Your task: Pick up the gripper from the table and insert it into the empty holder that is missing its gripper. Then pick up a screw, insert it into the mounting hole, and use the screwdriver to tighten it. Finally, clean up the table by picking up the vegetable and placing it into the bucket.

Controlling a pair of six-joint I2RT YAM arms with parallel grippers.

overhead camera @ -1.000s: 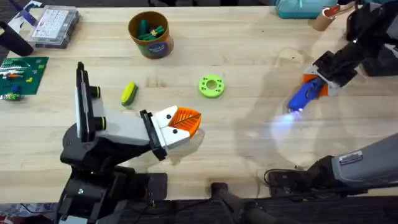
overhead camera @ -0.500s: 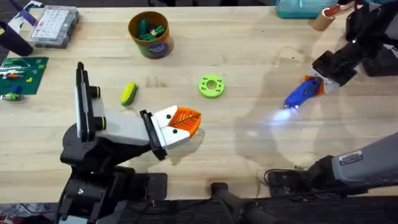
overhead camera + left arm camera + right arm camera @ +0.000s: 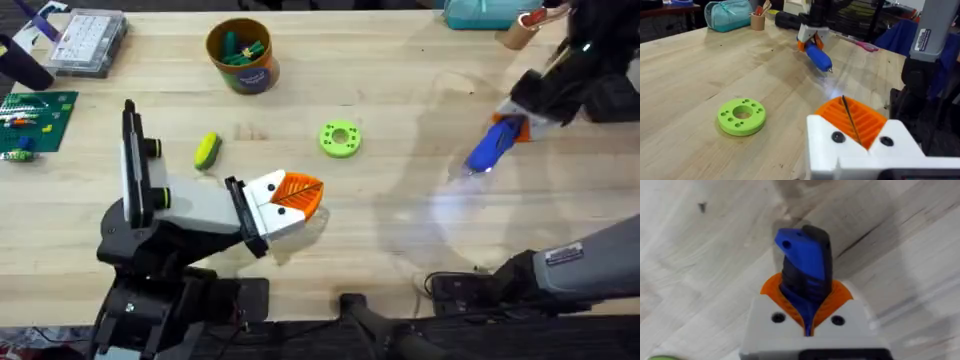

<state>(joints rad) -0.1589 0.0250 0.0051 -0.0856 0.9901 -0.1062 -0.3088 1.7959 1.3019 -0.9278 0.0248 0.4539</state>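
Overhead, the left gripper is resting near the front edge of the tabletop, its orange pads pressed together on nothing, unmoved over the past second. The vegetable is lying just beyond it, toward the left, and the green ring is sitting near the middle of the tabletop.

Farther right, the right gripper is clamping the screwdriver by its black-capped end, bit pointing down and toward the front. Over the last second it has been carrying the tool up and toward the far right corner, and the tool's glow on the wood has spread and shifted toward the front. Judging by that, the tool seems only just picked up, and the screwdriver is probably being put away before the vegetable is cleared.

The bucket is standing near the far edge, left of centre, already holding green pieces. A clear compartment box and a green circuit board are occupying the far left corner; a teal pouch and a small cup are sitting at the far right. The wood is pale, with a visible grain.
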